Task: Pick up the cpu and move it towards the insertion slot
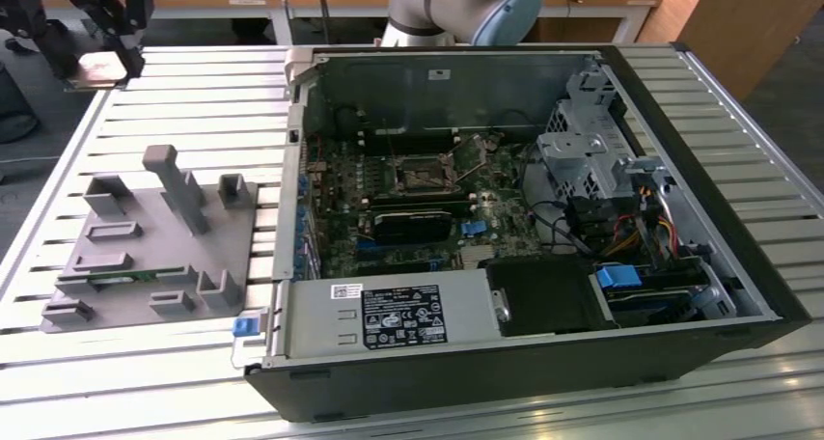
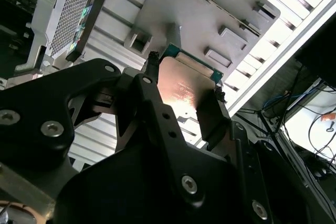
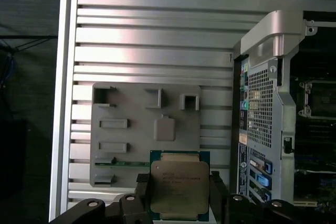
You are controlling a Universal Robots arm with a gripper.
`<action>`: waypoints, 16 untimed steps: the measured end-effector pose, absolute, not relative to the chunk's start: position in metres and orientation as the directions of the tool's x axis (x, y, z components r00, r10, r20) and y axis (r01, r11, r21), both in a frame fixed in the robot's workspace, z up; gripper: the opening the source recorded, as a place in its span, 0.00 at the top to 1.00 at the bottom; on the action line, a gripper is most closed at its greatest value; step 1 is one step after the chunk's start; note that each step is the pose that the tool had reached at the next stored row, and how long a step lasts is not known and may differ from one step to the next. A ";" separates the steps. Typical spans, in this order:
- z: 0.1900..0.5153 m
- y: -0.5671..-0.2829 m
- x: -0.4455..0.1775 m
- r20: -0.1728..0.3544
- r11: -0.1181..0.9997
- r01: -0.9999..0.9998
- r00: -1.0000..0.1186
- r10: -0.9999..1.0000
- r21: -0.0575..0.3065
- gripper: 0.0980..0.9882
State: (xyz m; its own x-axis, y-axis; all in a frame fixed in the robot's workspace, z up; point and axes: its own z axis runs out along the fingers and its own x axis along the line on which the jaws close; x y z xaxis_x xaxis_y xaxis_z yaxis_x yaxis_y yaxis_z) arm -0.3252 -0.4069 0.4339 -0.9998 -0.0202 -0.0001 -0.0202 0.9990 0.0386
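you have the cpu (image 3: 179, 188) clamped in the gripper (image 3: 178, 195): in the first wrist view its two black fingers (image 3: 219, 195) press against opposite edges of the chip, silvery lid facing the camera, green board edge showing around it. in the second wrist view the same cpu (image 2: 185, 85) sits between the finger pads (image 2: 210, 114), its metal top catching a warm reflection, with the gripper (image 2: 181, 95) closed onto its sides.

in the exterior view the gripper (image 1: 103, 59) hangs near the far corner on the exterior view's left, above the slatted metal table (image 1: 193, 93), with the cpu (image 1: 100, 68) seen as a small pale square at its tip. it is lifted clear of the grey plastic tray (image 1: 142, 257), which lies on the table nearer the camera, beside the open computer case (image 1: 515, 218). a thin green memory stick (image 1: 123, 278) lies in one of the tray's recesses.

the insertion slot (image 1: 422, 173) is inside the case, a dark square socket framed by a shiny bracket on the motherboard, well apart from the held chip. a long black card (image 1: 412, 223) sits just beside the socket on its near side. in the first wrist view the grey tray (image 3: 131, 129) lies below the chip and the case's perforated rear panel (image 3: 257, 114) stands beside it.
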 end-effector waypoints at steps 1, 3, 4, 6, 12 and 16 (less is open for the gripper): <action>0.434 -0.407 -0.324 0.000 0.999 -0.020 -1.000 -0.020 0.039 0.51; 0.434 -0.407 -0.321 0.000 0.999 -0.020 -1.000 -0.020 0.039 0.51; 0.434 -0.407 -0.319 0.000 0.999 -0.020 -1.000 -0.020 0.039 0.51; 0.434 -0.407 -0.316 0.000 0.999 -0.020 -1.000 -0.020 0.039 0.51; 0.434 -0.407 -0.308 0.000 0.999 -0.020 -1.000 -0.020 0.039 0.51; 0.434 -0.407 -0.302 0.000 0.999 -0.020 -1.000 -0.020 0.039 0.51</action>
State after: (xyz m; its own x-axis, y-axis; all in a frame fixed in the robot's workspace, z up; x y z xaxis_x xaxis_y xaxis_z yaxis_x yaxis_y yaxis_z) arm -0.3024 -0.4069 0.4339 -0.9998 -0.0202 -0.0001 -0.0202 0.9991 0.0386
